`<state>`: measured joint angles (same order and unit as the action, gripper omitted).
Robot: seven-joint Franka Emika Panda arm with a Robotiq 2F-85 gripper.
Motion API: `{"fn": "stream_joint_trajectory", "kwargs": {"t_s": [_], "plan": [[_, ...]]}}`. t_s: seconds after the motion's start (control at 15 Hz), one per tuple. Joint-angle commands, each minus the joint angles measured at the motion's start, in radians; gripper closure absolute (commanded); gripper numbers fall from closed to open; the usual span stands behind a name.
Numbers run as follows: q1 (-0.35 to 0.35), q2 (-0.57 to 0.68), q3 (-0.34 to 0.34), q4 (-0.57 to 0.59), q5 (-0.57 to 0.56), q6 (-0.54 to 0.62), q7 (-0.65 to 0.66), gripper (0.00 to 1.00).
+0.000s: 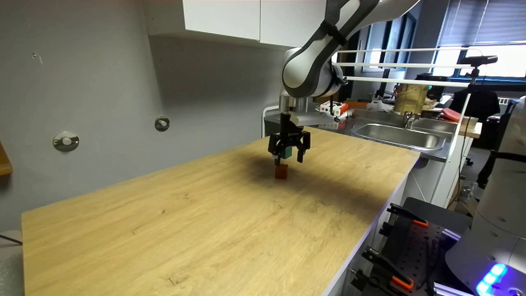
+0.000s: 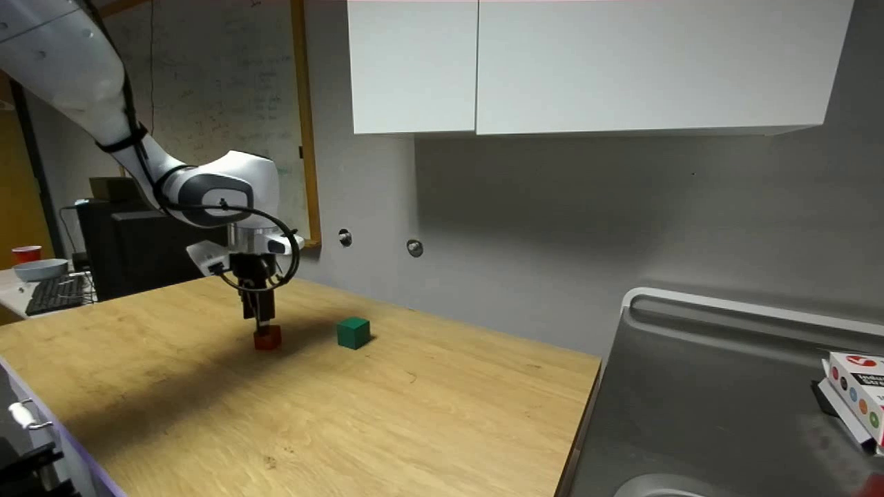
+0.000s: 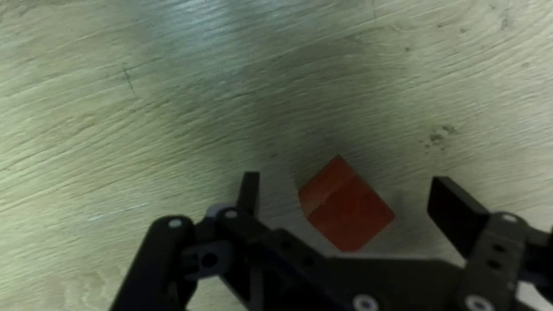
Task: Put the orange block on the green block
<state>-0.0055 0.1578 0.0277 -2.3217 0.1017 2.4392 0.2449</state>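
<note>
The orange block (image 1: 281, 172) stands on the wooden tabletop in both exterior views (image 2: 267, 337). In the wrist view the orange block (image 3: 350, 211) lies between the two fingers, turned corner-on to them, with a gap on either side. My gripper (image 1: 289, 161) is open and empty, pointing down just above the orange block; it also shows open in the wrist view (image 3: 343, 183). The green block (image 2: 353, 333) stands on the tabletop apart from the orange one, nearer the wall and sink end. In an exterior view the green block (image 1: 287, 152) is partly hidden behind the gripper. It is out of the wrist view.
The wooden tabletop (image 1: 185, 230) runs along a grey wall with white cabinets (image 1: 222, 18) overhead. A metal sink (image 1: 398, 135) and a small white box (image 2: 856, 393) are beyond its end. Clamps (image 1: 388, 263) sit by the robot base.
</note>
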Motion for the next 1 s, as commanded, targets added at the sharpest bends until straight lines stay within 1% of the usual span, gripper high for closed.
{"fn": "stream_joint_trajectory", "kwargs": {"t_s": [0.0,0.33,0.4,0.47,0.53,0.6,0.8,0.93], "plan": [[0.007,0.061,-0.013,0.073,0.012,-0.064,-0.006,0.0],[0.014,0.127,-0.014,0.141,0.003,-0.101,-0.003,0.0],[0.016,0.14,-0.015,0.154,-0.003,-0.104,-0.001,0.25],[0.018,0.15,-0.017,0.167,-0.007,-0.109,0.0,0.26],[0.018,0.159,-0.017,0.178,-0.007,-0.113,0.0,0.32],[0.018,0.168,-0.017,0.188,-0.006,-0.115,-0.002,0.41],[0.017,0.184,-0.019,0.215,-0.002,-0.131,-0.003,0.64],[0.017,0.186,-0.021,0.228,-0.004,-0.139,-0.001,0.65]]}}
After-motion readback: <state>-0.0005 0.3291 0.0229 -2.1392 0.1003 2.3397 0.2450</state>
